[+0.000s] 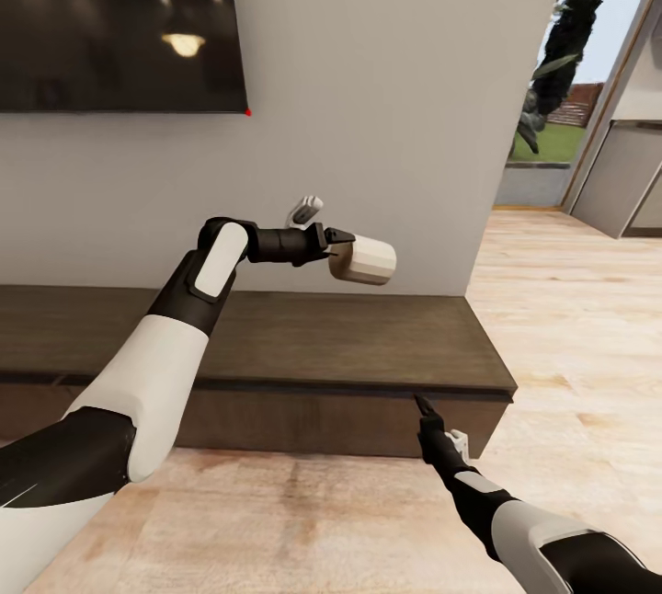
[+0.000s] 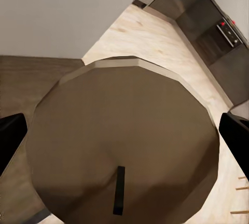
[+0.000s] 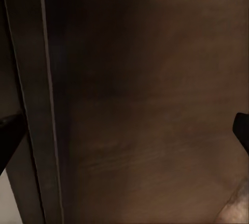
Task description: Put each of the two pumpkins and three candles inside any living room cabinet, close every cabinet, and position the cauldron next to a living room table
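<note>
We hold one short, thick off-white pillar candle [image 1: 363,260] in our left pincer [image 1: 342,249], lifted above the right end of the long, low dark brown wooden cabinet [image 1: 276,341], with the grey wall [image 1: 386,116] behind it. In the left wrist view the candle's darker beige end [image 2: 124,146] sits between the two black fingertips [image 2: 236,135], so this pincer is clamped on the candle.

The drawer fronts look shut, so the step in hand, as we judge it, is opening one. Our right pincer [image 1: 424,407] points at the seam under the cabinet's top edge, near its right end. The right wrist view shows dark wood [image 3: 155,104] very close, with a pale line [image 3: 49,94] that may be the drawer gap; we cannot tell whether this pincer is open or closed. To do it well, we should hook a fingertip firmly into the gap and pull straight out, keeping the candle high and clear.

The left arm is bent at the elbow, forearm level and reaching rightward; the right arm stretches low and forward.
</note>
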Motion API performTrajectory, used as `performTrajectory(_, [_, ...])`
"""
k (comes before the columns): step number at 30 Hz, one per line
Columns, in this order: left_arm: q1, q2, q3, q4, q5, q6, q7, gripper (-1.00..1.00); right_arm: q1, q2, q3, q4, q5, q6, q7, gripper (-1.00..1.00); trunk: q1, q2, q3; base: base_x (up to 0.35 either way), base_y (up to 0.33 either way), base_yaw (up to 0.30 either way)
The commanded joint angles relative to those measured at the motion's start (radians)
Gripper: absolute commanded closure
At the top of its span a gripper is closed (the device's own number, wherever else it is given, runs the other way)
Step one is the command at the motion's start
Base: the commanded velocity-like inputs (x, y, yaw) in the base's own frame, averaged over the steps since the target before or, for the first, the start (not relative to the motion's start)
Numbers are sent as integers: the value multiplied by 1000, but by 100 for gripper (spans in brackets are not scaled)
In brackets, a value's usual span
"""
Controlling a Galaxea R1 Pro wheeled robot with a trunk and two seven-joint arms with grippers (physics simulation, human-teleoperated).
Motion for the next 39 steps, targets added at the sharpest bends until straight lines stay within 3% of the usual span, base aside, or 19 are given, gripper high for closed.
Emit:
performTrajectory(1, [-1,0,1,0,-11,2,-10,100,-1,0,7,1,-10,5,4,-100,0,0,-1,117,63,0])
performTrajectory(20, [-1,0,1,9,-11,2,-8,100,-1,2,6,1,-10,0,-16,-100,0,0,-1,42,24,0])
performTrajectory(21, [-1,0,1,9,-11,2,-8,100,-1,2,6,1,-10,0,-17,100,0,0,-1,0,0,0])
performTrajectory(34, [-1,0,1,9,-11,2,-8,100,-1,-3,10,-2,-4,1,-5,100,0,0,-1,0,0,0])
performTrajectory(39, [-1,0,1,11,-11,2,-8,100,-1,-3,13,-3,1,8,43,100,0,0,-1,0,0,0])
